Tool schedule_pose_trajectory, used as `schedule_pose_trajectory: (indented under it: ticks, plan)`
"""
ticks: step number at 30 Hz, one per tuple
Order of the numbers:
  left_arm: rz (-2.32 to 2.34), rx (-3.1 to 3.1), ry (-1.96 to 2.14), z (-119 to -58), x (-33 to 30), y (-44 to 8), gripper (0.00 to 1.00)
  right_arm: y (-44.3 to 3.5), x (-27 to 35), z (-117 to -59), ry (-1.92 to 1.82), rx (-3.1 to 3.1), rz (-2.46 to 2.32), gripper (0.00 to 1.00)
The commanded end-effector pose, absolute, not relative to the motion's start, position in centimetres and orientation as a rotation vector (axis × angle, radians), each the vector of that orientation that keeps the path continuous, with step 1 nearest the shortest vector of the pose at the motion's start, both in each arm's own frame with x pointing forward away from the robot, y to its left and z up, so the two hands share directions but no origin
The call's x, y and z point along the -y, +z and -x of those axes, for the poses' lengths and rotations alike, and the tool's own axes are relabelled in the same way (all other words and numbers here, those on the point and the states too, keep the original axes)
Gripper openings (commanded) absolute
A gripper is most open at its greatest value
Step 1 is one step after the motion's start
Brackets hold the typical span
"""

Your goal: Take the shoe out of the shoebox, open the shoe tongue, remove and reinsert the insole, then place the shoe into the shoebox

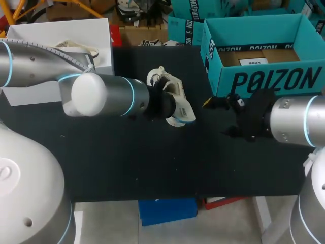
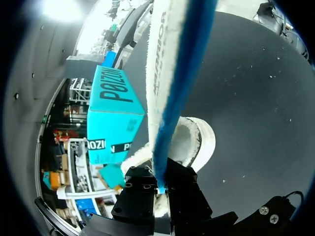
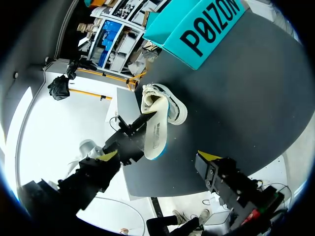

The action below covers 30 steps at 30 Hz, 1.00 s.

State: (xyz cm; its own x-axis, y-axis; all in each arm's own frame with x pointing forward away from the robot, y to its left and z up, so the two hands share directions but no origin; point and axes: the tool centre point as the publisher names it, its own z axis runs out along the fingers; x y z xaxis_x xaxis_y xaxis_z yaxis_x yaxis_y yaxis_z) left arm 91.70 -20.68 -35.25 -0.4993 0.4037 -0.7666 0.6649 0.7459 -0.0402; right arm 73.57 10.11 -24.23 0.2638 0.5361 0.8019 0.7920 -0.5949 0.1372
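The white shoe (image 1: 163, 81) lies on the black table, out of the teal shoebox (image 1: 264, 79). My left gripper (image 1: 170, 108) is shut on the insole (image 1: 182, 116), white on top with a blue underside, just over the shoe. In the left wrist view the insole (image 2: 165, 73) runs out from between the fingers (image 2: 135, 189), with the shoe (image 2: 194, 142) beyond it. My right gripper (image 1: 221, 117) stands open and empty to the right of the shoe, beside the box's front wall. From the right wrist, the insole (image 3: 155, 132) and shoe (image 3: 160, 101) lie ahead of the wide open gripper (image 3: 159, 155).
A white open box (image 1: 61, 35) stands at the back left, behind my left arm. The shoebox holds a brown cardboard insert (image 1: 254, 57). Bare black tabletop (image 1: 127, 162) stretches in front of both arms to the near edge.
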Motion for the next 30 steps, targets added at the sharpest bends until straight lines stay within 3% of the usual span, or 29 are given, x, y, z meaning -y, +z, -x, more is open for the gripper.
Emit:
schedule_pose_trajectory:
  ticks: [1,16,30]
  plan:
    - [-0.883,-2.171,-0.468,-92.4,20.7,-35.5,0.00,-24.0,-9.2,-73.4,-1.235,1.228,2.224,1.00]
    - [-1.123,-2.186,-0.377,-90.8,18.2,-34.2,0.00,-24.0,-9.2,-73.4,-1.235,1.228,2.224,1.00]
    - [-1.142,-2.169,-0.398,-91.8,20.2,-35.8,0.00,-24.0,-9.2,-73.4,-1.235,1.228,2.224,1.00]
